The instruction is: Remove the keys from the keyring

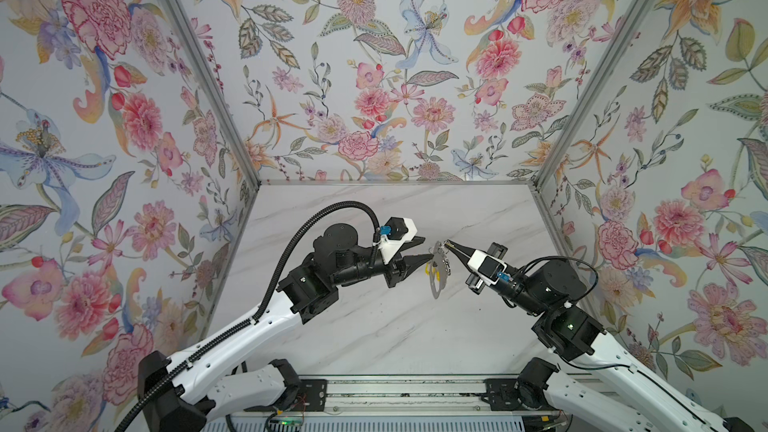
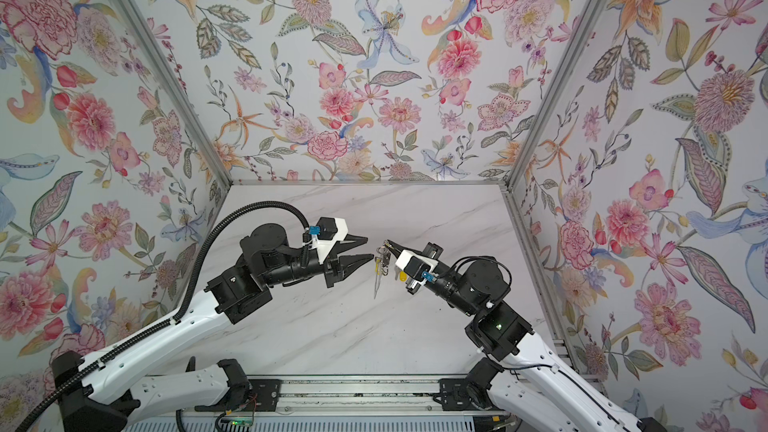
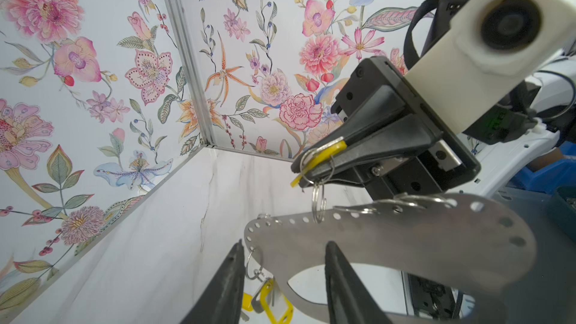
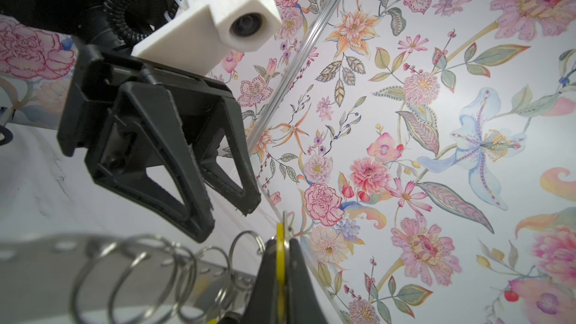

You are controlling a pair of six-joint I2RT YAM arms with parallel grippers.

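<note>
The right gripper [image 1: 448, 243] is pinching one yellow key tag [image 4: 280, 254], dangling the keyring [image 1: 437, 280] above the table [image 1: 374, 326] centre; the left gripper [image 1: 428, 248] is hovering open just left. The keys [image 3: 268, 297] are hanging attached, none visibly removed.

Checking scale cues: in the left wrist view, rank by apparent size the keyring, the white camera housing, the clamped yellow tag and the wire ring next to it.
1. keyring, nearest the lens
2. camera housing
3. yellow tag, partly hidden
4. wire ring, edge-on
</note>
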